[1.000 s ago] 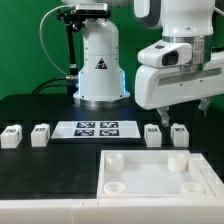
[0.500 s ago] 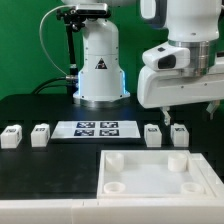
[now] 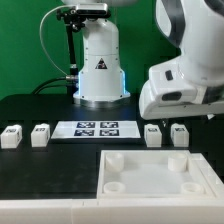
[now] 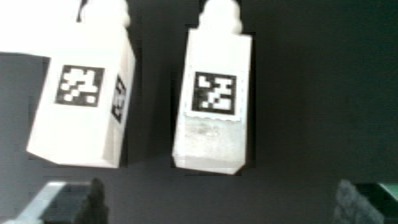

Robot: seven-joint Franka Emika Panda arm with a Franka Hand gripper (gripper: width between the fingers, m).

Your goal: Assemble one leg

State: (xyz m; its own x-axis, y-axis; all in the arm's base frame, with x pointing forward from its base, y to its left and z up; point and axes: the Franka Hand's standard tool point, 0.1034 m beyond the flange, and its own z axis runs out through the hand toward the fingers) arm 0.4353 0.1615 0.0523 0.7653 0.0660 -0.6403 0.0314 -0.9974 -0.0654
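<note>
Four white legs with tags stand in a row in the exterior view: two at its left point(image 3: 11, 136) point(image 3: 40, 134) and two at its right point(image 3: 153, 135) point(image 3: 179, 133). The arm's white hand point(image 3: 186, 90) hangs just above the right pair, and its fingers are hidden there. In the wrist view my gripper point(image 4: 221, 204) is open and empty, with only its dark fingertips point(image 4: 71, 200) showing. Two legs lie side by side under it. One leg point(image 4: 217, 95) is centred between the jaws and apart from them. The other leg point(image 4: 86, 95) lies beside it.
The marker board point(image 3: 97, 128) lies between the two pairs of legs. The large white square panel point(image 3: 150, 185) with round corner sockets sits in front, at the exterior view's right. The robot base point(image 3: 99, 65) stands behind the board.
The hand has moved down and toward the exterior view's right, closer over the right pair of legs. The legs and the panel have not moved.
</note>
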